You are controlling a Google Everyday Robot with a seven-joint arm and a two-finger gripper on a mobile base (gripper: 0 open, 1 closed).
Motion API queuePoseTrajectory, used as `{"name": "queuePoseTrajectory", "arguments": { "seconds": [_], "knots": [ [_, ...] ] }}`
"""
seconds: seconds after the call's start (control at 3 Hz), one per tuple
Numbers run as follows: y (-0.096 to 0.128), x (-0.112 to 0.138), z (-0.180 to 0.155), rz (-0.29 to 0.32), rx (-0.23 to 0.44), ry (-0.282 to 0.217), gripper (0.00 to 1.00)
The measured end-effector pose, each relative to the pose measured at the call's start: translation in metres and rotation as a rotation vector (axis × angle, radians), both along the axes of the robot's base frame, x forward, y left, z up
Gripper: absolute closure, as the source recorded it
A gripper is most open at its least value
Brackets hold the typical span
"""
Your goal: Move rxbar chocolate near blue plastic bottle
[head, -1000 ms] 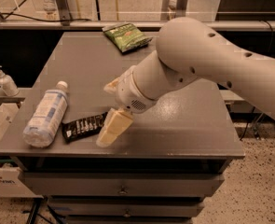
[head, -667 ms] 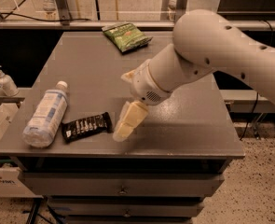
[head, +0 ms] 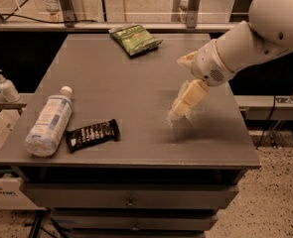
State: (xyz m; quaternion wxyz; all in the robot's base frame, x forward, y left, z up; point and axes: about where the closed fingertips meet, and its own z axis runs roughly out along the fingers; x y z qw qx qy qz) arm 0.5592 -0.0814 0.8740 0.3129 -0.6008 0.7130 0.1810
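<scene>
— Where is the snack bar (head: 93, 135) lying?
— It is lying flat near the table's (head: 136, 83) front edge, just beside the bottle (head: 49, 125). I am holding the gripper (head: 182, 86) above the table, well to its right, fingers spread, gripping nothing.

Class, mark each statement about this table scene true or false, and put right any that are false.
1. The large clear plastic bottle with the pale blue label lies on its side on the grey table. True.
2. The small flat black snack bar wrapper is held in the robot's gripper. False: the wrapper lies on the table just right of the bottle, and the gripper is over the table's right part, open and holding nothing.
3. The green snack bag lies near the table's far edge. True.
4. The small white pump dispenser stands on the table beside the green bag. False: it stands off the table, on a ledge to the left.
</scene>
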Motion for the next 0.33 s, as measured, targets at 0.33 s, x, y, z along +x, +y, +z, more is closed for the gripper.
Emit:
{"name": "queuePoseTrajectory", "arguments": {
  "seconds": [0.33],
  "knots": [
    [0.0001, 0.0, 0.0, 0.0, 0.0, 0.0, 0.0]
  ]
}}
